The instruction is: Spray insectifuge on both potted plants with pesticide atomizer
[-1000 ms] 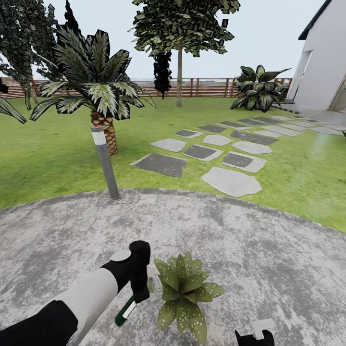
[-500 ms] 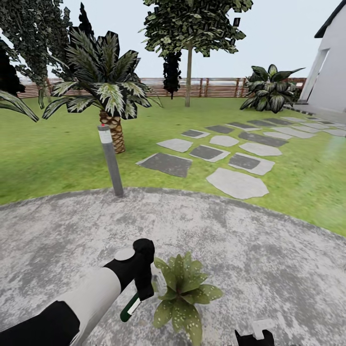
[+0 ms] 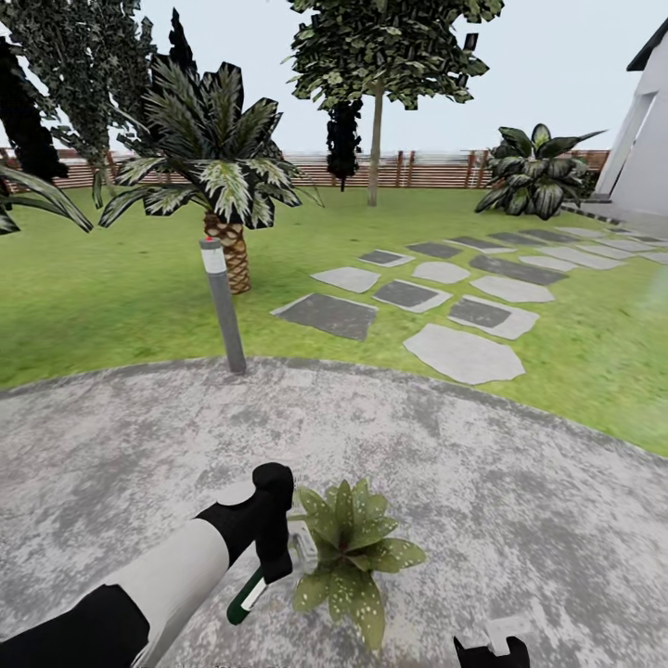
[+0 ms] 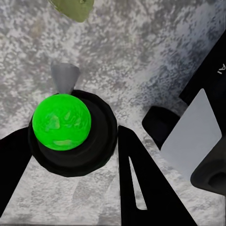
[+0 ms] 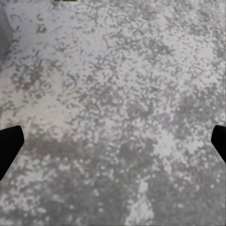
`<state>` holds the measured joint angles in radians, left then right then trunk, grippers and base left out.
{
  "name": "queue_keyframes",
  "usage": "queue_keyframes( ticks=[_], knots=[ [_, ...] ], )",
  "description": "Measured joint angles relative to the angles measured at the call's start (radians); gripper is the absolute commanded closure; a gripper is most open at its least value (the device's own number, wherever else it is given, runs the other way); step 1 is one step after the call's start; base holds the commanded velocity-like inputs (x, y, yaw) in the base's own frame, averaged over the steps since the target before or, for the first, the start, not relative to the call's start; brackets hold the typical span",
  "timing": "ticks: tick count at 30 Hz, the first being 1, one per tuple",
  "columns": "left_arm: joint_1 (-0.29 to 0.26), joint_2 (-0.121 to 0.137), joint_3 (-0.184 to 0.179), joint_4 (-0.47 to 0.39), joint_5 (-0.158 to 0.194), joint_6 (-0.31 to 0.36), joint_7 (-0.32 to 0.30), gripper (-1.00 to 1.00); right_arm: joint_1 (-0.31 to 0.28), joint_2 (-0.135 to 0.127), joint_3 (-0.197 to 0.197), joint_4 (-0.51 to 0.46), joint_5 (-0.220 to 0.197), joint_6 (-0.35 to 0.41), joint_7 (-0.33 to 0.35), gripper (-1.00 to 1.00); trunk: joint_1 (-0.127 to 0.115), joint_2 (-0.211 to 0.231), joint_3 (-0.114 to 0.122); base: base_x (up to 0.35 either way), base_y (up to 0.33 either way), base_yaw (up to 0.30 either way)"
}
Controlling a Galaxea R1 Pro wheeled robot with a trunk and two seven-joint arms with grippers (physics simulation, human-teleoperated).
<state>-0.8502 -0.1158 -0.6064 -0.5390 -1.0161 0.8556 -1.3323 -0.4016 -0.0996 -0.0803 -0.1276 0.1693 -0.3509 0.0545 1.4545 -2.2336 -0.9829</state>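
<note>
My left gripper [image 3: 272,553] is shut on the pesticide atomizer [image 3: 244,594], which has a dark green body with a white band and hangs tilted just above the patio. Its whitish trigger head [image 3: 304,547] points at a potted plant [image 3: 353,549], almost touching the leaves. Tiny pale specks [image 3: 360,594] dot the plant's front leaves; its pot is hidden under them. In the left wrist view the atomizer's green round end [image 4: 61,121] sits between the black fingers [image 4: 141,183]. My right gripper [image 3: 492,648] hangs low over bare patio, fingers wide apart [image 5: 113,141]. The second potted plant is out of view.
A round grey stone patio [image 3: 482,501] lies under me, with lawn [image 3: 102,306] beyond it. A grey bollard lamp [image 3: 223,306] stands at the patio's far edge, a palm [image 3: 218,176] behind it. Stepping stones [image 3: 464,353] lead right toward a white house [image 3: 645,139]. A wooden fence [image 3: 427,169] closes the back.
The whole picture has slid slightly rightward, so the camera has turned. My left gripper still holds the atomizer beside the plant, with the trigger head a little closer to the leaves.
</note>
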Motion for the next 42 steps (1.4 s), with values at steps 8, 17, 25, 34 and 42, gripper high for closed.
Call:
queue_keyframes(
  ticks=[8, 17, 25, 34, 42],
  knots=[
    [-0.007, -0.01, 0.0, -0.011, 0.002, 0.0, 0.0, 1.0, 0.0, 0.0, 0.0, 0.0, 0.0, 0.0, 0.0, -1.0, 0.0, 0.0, 0.0, 0.068, -0.066, 0.129],
    [-0.007, -0.011, 0.001, -0.02, 0.003, 0.0, 0.0, 1.0, 0.0, 0.0, 0.0, 0.0, 0.0, 0.0, 0.0, -1.0, 0.0, 0.0, 0.0, 0.13, -0.238, 0.002],
    [-0.008, -0.011, 0.002, -0.02, 0.003, 0.0, 0.0, 1.0, 0.0, 0.0, 0.0, 0.0, 0.0, 0.0, 0.0, -1.0, 0.0, 0.0, 0.0, -0.102, -0.207, 0.0],
    [-0.007, -0.006, 0.002, -0.018, 0.0, 0.0, -0.001, 1.0, 0.0, 0.0, 0.0, 0.0, 0.0, 0.0, 0.0, -1.0, 0.0, 0.0, 0.0, -0.012, -0.01, 0.064],
    [0.0, -0.002, 0.005, -0.016, 0.0, -0.001, 0.008, 1.0, 0.0, 0.0, 0.0, 0.0, 0.0, 0.0, 0.0, -1.0, 0.0, 0.0, 0.0, 0.0, 0.0, 0.273]
  ],
)
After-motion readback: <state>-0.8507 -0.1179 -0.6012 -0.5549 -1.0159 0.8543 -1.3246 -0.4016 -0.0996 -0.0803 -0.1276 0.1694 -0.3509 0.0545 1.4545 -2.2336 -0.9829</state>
